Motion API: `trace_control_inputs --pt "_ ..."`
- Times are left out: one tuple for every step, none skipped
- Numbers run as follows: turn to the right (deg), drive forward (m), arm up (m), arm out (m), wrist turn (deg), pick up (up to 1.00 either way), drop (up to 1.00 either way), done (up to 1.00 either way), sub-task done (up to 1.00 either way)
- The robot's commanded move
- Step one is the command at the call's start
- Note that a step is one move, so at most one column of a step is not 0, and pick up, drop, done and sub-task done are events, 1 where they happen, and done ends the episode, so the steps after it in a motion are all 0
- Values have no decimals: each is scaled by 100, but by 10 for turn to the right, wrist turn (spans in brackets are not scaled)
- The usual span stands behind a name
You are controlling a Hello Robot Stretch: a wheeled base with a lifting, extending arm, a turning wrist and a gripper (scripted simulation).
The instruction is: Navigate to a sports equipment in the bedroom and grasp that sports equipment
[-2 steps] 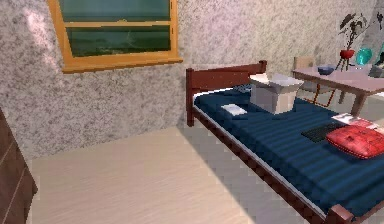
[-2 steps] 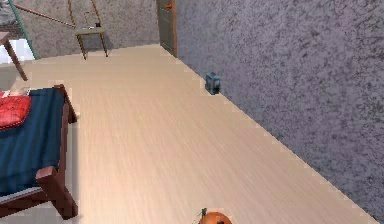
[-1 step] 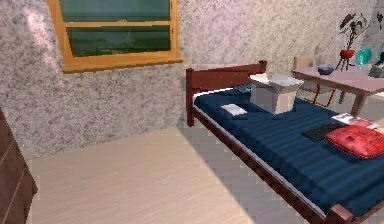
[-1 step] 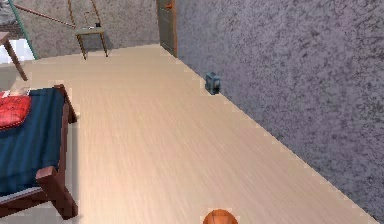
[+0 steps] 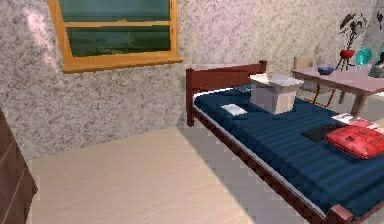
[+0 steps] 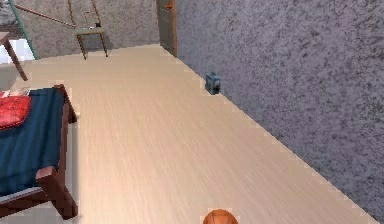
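On the floor [image 6: 180, 130], arm side view's bottom edge: orange ball [image 6: 220, 217], likely near the jaws; their state cannot be told

Orange-brown ball [image 6: 220, 217], on pale floor [image 6: 180, 130], arm side view's bottom edge

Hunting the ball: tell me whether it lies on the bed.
No, the orange ball rests on the floor, apart from the bed.

The robot's base stands on the floor [image 6: 170, 130], front turned toward the bed [image 5: 280, 150], arm side facing a grey wall [image 6: 300, 70].
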Motion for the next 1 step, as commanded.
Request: trace_control_inputs --pt "0 0 10 0 0 0 0 0 0"
